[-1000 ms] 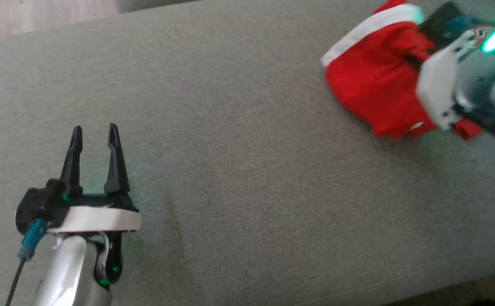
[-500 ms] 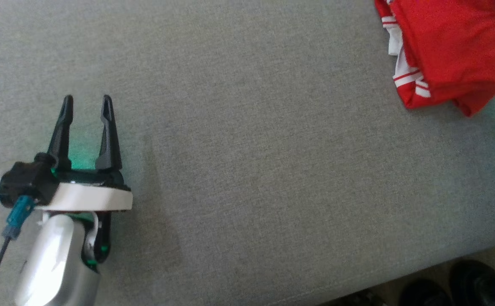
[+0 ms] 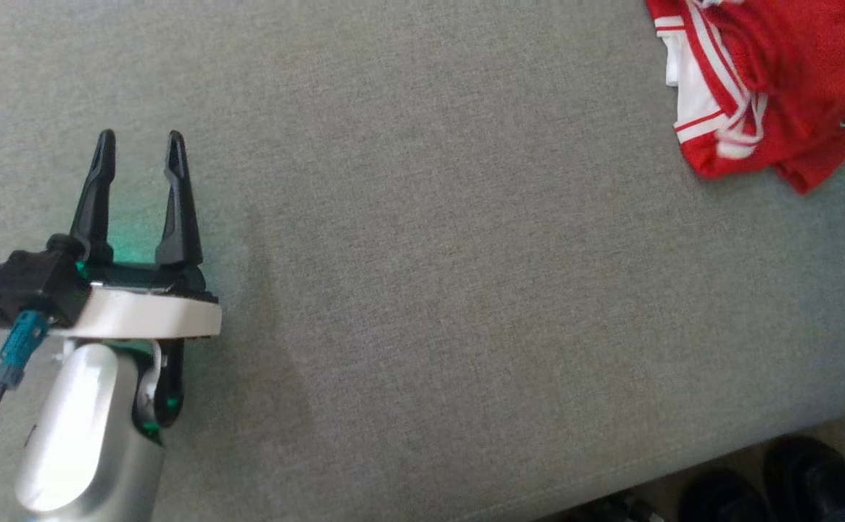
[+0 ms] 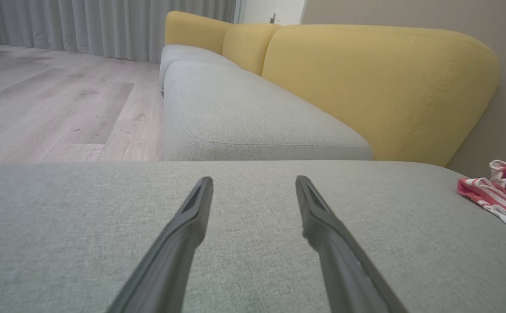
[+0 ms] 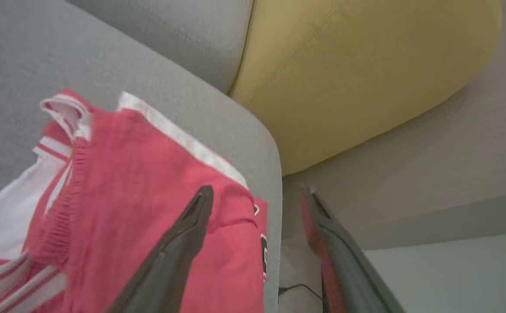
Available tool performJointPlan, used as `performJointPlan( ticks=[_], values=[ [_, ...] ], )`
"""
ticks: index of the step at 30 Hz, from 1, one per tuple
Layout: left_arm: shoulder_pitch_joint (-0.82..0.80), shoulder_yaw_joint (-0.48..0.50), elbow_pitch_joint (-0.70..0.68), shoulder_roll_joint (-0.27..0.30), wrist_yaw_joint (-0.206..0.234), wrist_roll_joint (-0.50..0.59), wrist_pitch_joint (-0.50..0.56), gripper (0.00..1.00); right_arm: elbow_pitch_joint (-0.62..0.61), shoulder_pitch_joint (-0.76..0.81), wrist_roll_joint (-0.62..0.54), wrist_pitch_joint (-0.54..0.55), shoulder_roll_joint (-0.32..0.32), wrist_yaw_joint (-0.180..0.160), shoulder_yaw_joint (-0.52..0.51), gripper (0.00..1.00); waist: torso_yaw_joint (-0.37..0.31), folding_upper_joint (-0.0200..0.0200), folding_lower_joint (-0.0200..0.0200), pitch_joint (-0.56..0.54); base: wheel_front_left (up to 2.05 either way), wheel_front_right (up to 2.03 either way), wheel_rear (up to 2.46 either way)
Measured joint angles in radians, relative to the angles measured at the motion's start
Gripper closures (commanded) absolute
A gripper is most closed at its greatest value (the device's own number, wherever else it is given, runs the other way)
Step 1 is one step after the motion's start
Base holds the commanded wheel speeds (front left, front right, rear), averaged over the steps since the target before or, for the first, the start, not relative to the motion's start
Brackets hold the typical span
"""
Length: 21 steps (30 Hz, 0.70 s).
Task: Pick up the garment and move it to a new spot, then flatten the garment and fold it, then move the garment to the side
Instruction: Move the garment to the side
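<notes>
**Red garment folded at the cushion's right end; both arms empty**

Left side: the left gripper [image 3: 139,138] sits at 8 o'clock in the head view, low over the grey seat cushion [image 3: 429,290]. Its jaws are spread with nothing between them. I judge it is parked there to stay out of the other arm's way, open so it can take a corner when called on.

Centre: bare grey fabric runs from 9 o'clock across to 3 o'clock. This looks like the natural place to spread cloth flat.

Right side: the garment [image 3: 777,87], red with white stripes and trim, lies at 1 to 2 o'clock in the head view. It is creased but folded, and runs off the picture's edge. In the left wrist view it is at 3 o'clock, well apart from that arm's fingers.

The right wrist view puts it close to the cushion's rounded corner, near the yellow backrest [image 5: 344,65]. The right gripper [image 5: 257,190] hangs above it with jaws spread. One finger is over red cloth and the other over the gap past the cushion's edge. No cloth is pinched.

Judgement: the garment is in folded layers, so flattening and folding look done. So near the corner, a careless tug could drag it off.

At 5 o'clock, past the cushion's front edge, are two dark rounded shapes [image 3: 806,478], possibly shoes. I cannot tell.
</notes>
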Motion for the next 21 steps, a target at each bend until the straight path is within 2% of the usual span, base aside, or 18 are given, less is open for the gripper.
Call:
performJointPlan(
  ticks=[4,9,14,21],
  values=[
    [0.003,-0.004,0.019,-0.003,0.000,-0.002,-0.014,0.00,0.034,0.043,-0.011,-0.060,0.043,0.000,-0.103,0.00,0.011,0.0000,0.0000,-0.035,0.00,0.00,0.00],
    [0.044,-0.004,0.051,-0.013,-0.002,-0.023,-0.036,0.00,0.025,0.185,0.023,-0.129,0.128,0.000,-0.219,0.00,0.033,0.0000,-0.0001,-0.104,0.00,0.00,0.00],
    [0.130,-0.003,0.090,-0.035,0.000,-0.039,-0.052,0.00,-0.055,0.372,0.064,-0.214,0.218,0.000,-0.329,0.00,0.061,0.0000,-0.0002,-0.191,0.00,0.00,0.00],
    [0.230,0.018,0.134,-0.039,0.019,-0.049,-0.068,0.00,-0.214,0.644,0.022,-0.288,0.335,0.000,-0.492,0.00,0.115,0.0000,-0.0003,-0.314,0.00,0.00,0.00]
  ],
)
